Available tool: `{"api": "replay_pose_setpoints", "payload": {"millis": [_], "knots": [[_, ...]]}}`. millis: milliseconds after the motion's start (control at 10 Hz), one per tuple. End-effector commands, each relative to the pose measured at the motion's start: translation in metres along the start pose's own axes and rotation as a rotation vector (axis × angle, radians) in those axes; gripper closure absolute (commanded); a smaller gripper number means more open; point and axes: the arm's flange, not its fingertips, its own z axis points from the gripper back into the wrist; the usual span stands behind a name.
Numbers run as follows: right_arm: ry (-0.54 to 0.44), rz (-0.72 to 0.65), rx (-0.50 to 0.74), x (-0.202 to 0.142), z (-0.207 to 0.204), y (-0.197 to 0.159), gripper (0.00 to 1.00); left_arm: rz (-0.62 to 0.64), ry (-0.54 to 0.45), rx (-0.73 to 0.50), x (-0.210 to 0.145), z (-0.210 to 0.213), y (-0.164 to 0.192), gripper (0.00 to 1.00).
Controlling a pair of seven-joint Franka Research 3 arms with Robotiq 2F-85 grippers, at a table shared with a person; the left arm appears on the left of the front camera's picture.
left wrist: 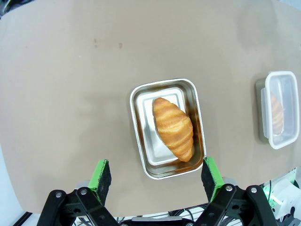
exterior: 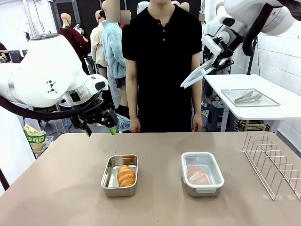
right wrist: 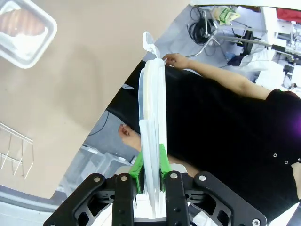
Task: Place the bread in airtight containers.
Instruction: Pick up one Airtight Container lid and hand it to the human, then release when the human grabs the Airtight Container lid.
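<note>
One steel airtight container (exterior: 109, 181) (left wrist: 141, 101) sits uncovered at the table's centre-left, with a golden bread roll (exterior: 126, 175) (left wrist: 174, 128) in it. The other container (exterior: 202, 173) (left wrist: 278, 109) (right wrist: 23, 30) at centre-right wears its clear lid, and a second bread roll (exterior: 197, 174) shows through it. My left gripper (exterior: 99, 125) (left wrist: 156, 172) hovers open above the uncovered container, holding nothing. My right gripper (exterior: 214, 63) (right wrist: 150, 165) is raised high at the right and shut on a clear plastic lid (exterior: 196, 75) (right wrist: 153, 113), held edge-on.
A person in a black shirt (exterior: 162, 56) stands at the far edge, hands (right wrist: 176, 60) hanging near the table. A wire rack (exterior: 273, 162) stands at the table's right. A steel tray with tongs (exterior: 249, 97) lies on a white side table behind it.
</note>
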Motion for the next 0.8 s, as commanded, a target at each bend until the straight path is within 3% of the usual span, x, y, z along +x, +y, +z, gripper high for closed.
{"api": "replay_pose_setpoints", "payload": {"millis": [0,700], "knots": [[0.001,0.006,-0.010,0.0017,0.0014,0.0007,1.00,0.000,-0.004,0.007,0.0007,0.0008,0.0009,0.00],[0.001,0.006,-0.010,0.0017,0.0014,0.0007,1.00,0.000,-0.004,0.007,0.0007,0.0008,0.0009,0.00]]}}
